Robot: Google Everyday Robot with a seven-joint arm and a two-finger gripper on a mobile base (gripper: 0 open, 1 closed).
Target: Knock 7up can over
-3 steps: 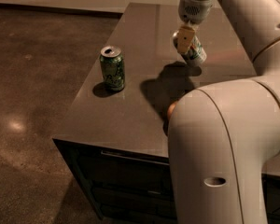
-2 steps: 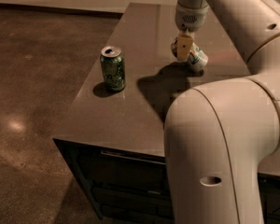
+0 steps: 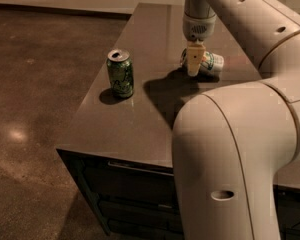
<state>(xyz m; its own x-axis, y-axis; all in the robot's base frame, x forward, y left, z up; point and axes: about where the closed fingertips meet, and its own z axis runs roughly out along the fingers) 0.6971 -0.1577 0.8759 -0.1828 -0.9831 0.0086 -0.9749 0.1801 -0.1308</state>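
Note:
The 7up can [image 3: 209, 63], pale silver-white with green and orange-red markings, lies on its side on the dark tabletop [image 3: 140, 119], far right of centre. My gripper [image 3: 193, 70] hangs down from the arm right in front of the can. It covers the can's left end, and its fingers are wide apart and hold nothing. A darker all-green can [image 3: 120, 74] stands upright to the left, well apart from the gripper.
My large white arm [image 3: 230, 159] fills the right foreground and hides the table's right side. The table's front and left edges drop to a brown floor [image 3: 35, 109]. A dark shelf frame [image 3: 130, 199] sits under the tabletop.
The gripper has come down and slightly left, towards the tabletop. The 7up can has gone from tilted at the gripper to lying flat on its side. The green can has not moved.

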